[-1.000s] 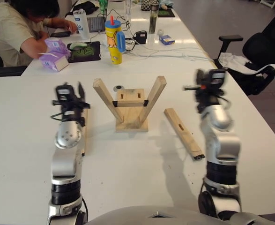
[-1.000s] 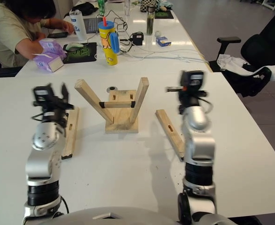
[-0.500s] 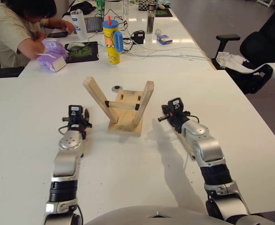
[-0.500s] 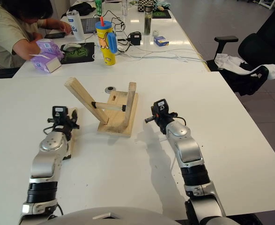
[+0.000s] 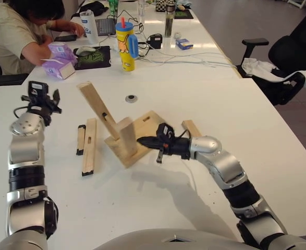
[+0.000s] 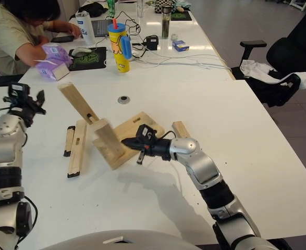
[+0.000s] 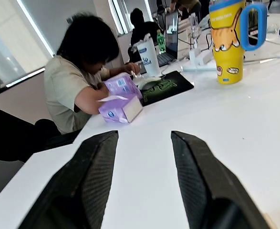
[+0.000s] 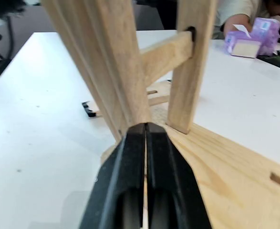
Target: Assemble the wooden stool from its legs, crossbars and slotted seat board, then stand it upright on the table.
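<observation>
The partly built stool stands upside down on the table: the slotted seat board (image 5: 148, 123) carries a far leg (image 5: 95, 105) and a near leg (image 5: 125, 137), joined by a crossbar (image 8: 166, 50). My right gripper (image 5: 143, 140) is shut, its tips (image 8: 145, 130) above the seat board at the side of the near leg. A loose slotted leg (image 5: 90, 146) and a short crossbar (image 5: 80, 139) lie left of the stool. Another loose leg (image 5: 190, 127) lies behind my right arm. My left gripper (image 5: 39, 97) hangs open and raised at the far left, its fingers (image 7: 94, 176) apart.
A round grommet (image 5: 131, 98) sits in the table behind the stool. A yellow cup (image 5: 126, 44), a purple box (image 5: 62, 60) and a person at a laptop are at the back left. An office chair (image 5: 288, 57) stands beyond the table's right edge.
My right gripper has swung left to the stool's near leg, and the stool has turned. My left arm has moved away to the far left, uncovering the loose leg and crossbar.
</observation>
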You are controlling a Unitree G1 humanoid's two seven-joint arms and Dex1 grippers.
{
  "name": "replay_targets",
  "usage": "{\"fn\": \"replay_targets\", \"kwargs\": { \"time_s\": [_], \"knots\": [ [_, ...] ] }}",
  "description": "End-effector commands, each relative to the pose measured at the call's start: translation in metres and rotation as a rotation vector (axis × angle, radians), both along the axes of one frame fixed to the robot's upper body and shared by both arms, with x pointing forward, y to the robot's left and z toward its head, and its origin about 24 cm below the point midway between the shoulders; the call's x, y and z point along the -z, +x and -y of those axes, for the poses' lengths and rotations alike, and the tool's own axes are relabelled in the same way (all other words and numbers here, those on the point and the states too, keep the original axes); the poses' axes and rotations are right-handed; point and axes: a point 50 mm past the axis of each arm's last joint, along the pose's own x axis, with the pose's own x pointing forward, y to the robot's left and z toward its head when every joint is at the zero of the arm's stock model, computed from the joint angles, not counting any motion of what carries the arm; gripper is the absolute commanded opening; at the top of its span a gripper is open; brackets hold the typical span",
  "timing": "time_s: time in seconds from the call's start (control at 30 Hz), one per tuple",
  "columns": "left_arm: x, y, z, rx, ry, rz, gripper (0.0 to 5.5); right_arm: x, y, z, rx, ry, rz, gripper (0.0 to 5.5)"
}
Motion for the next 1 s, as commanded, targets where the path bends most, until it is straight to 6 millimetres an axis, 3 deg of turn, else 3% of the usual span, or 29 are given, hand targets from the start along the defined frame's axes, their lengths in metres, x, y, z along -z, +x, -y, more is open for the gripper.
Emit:
{"fn": "replay_targets", "kwargs": {
  "time_s": [0.03,0.2,0.27,0.33,0.4,0.57,0.67,0.77,1.0],
  "knots": [
    [0.003,-0.006,-0.007,0.014,-0.037,0.022,2.08,-0.004,0.022,0.008,0.179,-0.074,0.081,0.00],
    [-0.029,-0.018,-0.006,0.214,-0.238,0.222,2.08,0.029,0.026,0.053,0.339,-0.295,0.071,0.00],
    [-0.039,-0.024,-0.016,0.306,-0.226,0.197,2.08,0.039,0.025,0.063,0.347,-0.369,0.067,0.00],
    [-0.043,-0.028,-0.022,0.434,-0.196,0.063,2.08,0.049,0.022,0.067,0.323,-0.417,0.039,0.00],
    [-0.036,-0.034,-0.027,0.569,-0.187,-0.173,2.08,0.061,0.017,0.069,0.279,-0.500,0.013,0.00],
    [-0.008,-0.083,-0.028,0.875,-0.148,-0.742,2.08,0.079,-0.007,0.068,0.093,-0.668,-0.094,0.00],
    [0.005,-0.098,-0.014,0.981,-0.162,-0.845,2.08,0.087,-0.024,0.071,0.017,-0.712,-0.196,0.00],
    [0.016,-0.112,0.006,1.059,-0.218,-0.891,2.08,0.083,-0.044,0.066,-0.086,-0.668,-0.294,0.00],
    [0.048,-0.133,0.064,1.198,-0.249,-0.986,2.08,0.076,-0.055,0.048,-0.146,-0.568,-0.367,0.00]
  ]
}}
